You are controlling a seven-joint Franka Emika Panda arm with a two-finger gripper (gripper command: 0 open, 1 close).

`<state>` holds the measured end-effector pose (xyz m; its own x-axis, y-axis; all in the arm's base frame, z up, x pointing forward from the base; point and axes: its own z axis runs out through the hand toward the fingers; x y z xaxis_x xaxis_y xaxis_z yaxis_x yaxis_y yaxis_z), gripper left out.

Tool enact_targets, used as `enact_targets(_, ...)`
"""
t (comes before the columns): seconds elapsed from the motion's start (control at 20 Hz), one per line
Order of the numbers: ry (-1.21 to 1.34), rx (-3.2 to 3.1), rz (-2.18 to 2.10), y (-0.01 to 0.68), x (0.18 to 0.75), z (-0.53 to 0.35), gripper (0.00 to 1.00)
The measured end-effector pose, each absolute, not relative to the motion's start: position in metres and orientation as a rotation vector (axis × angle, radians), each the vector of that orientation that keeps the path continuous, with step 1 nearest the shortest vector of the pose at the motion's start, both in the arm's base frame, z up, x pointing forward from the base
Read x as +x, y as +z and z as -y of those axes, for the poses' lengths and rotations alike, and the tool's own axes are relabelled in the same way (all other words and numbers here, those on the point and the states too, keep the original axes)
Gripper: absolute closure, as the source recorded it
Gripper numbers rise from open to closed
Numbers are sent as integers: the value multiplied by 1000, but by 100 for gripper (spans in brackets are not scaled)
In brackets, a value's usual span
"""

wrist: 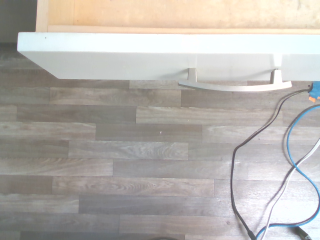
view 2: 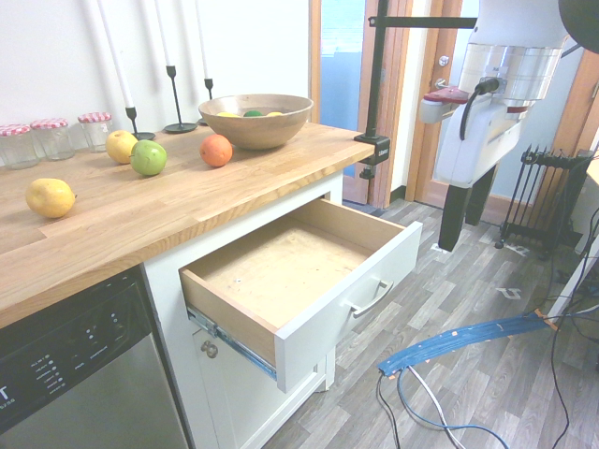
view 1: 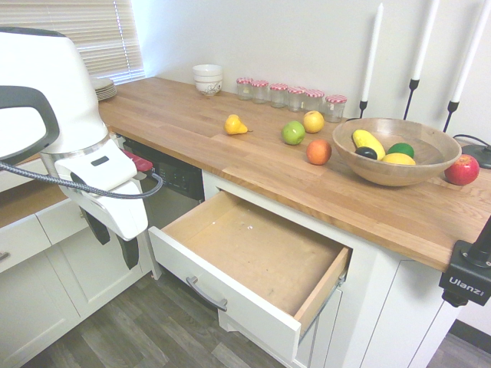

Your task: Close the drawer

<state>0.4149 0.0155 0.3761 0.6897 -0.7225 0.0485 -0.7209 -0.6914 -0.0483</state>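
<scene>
Tool [view 1: 113, 239]: released, its two dark fingers parted; nothing was grasped. It was suspended out in front of the drawer, pointed downward and kept apart from it.
Drawer [view 1: 249, 264]: the task's piece, flat white front, pulled out from under the desk; its light wood sides and bottom were exposed.
Handle [view 1: 205, 294]: one curved silver bar, fixed to the outer face of the drawer front; not touched by the tool.
Appliance [view 2: 84, 365]: dark control panel, set under the desk beside the drawer.
Desk [view 1: 192, 138]: wooden top, carried above white cabinets.
Round fruit: an orange one [view 1: 318, 152], a green one [view 1: 293, 133] and a yellow one [view 1: 313, 121] were grouped near the wooden bowl.
Wooden bowl [view 1: 430, 165]: filled with yellow, green and dark fruit-like pieces.
Red apple [view 1: 462, 170]: placed just beside the wooden bowl.
Yellow pear [view 1: 235, 125]: laid on its side on the desk.
Jars [view 1: 278, 96]: glass, topped with red-patterned lids, lined up near the wall.
White bowls [view 1: 208, 78]: stacked beyond the jars.
Candles [view 1: 373, 57]: three, white, held upright in black holders.
</scene>
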Motion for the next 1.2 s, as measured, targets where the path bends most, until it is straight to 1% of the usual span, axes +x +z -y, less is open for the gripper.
enact_targets(0.3, -89, -2851, -1239, 371, 413, -15, 0)
enact_targets(0.55, -84, -2837, -1279, 347, 406, -2, 0)
enact_targets(0.85, -42, -2832, -1314, 298, 408, 19, 0)
enact_targets(1.2, -18, -2864, -1257, 225, 412, 39, 0)
